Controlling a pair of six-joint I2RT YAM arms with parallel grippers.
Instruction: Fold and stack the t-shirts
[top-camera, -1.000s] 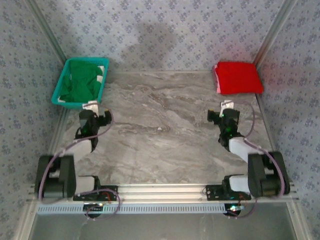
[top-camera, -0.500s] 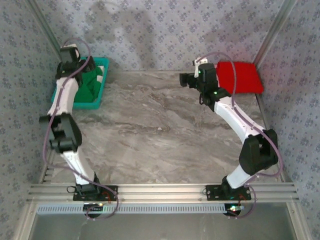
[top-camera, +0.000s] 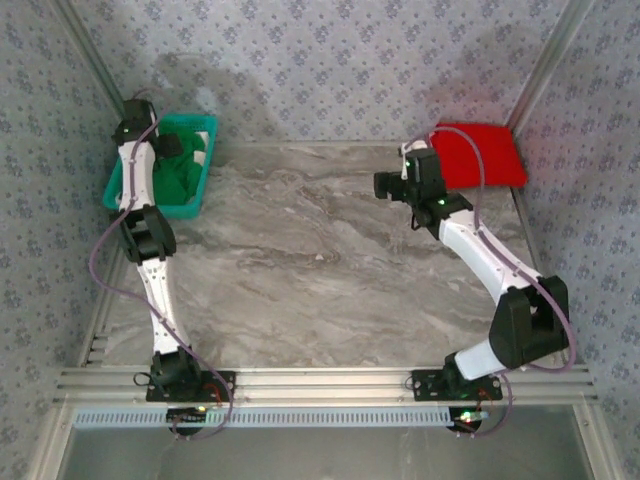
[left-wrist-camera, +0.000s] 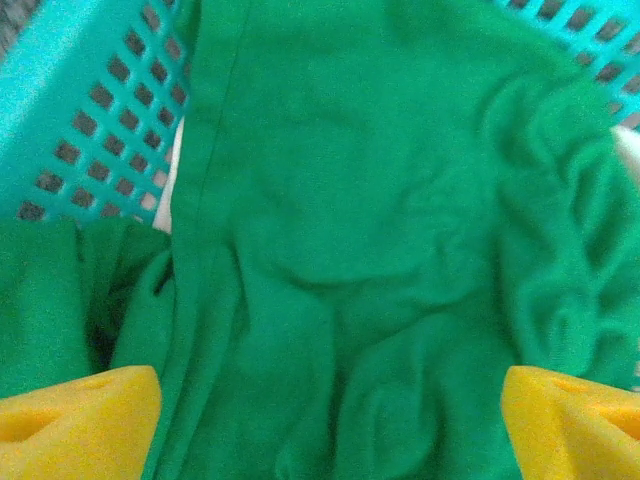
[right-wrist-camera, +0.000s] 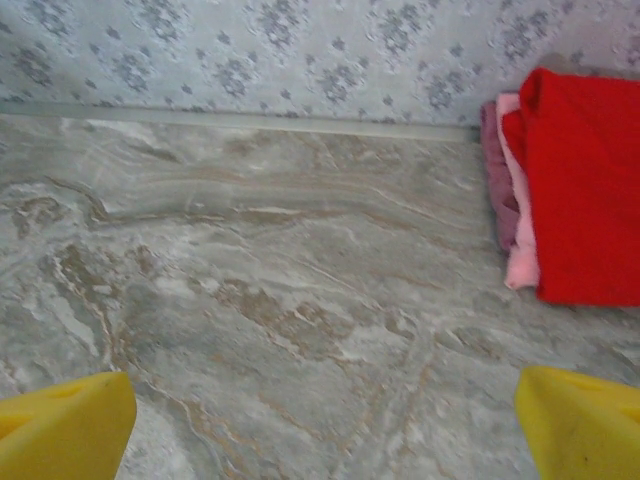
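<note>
Sitting under L claw (left-wrist-camera: 325, 420) (splayed), green tee (left-wrist-camera: 400, 200)

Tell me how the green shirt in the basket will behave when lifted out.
Probably floppy: the green shirt lies crumpled in soft folds, so it should sag from wherever it is pinched. Likely light, being thin cloth. It may drag on the mesh wall of the teal basket and tug it along.
</note>
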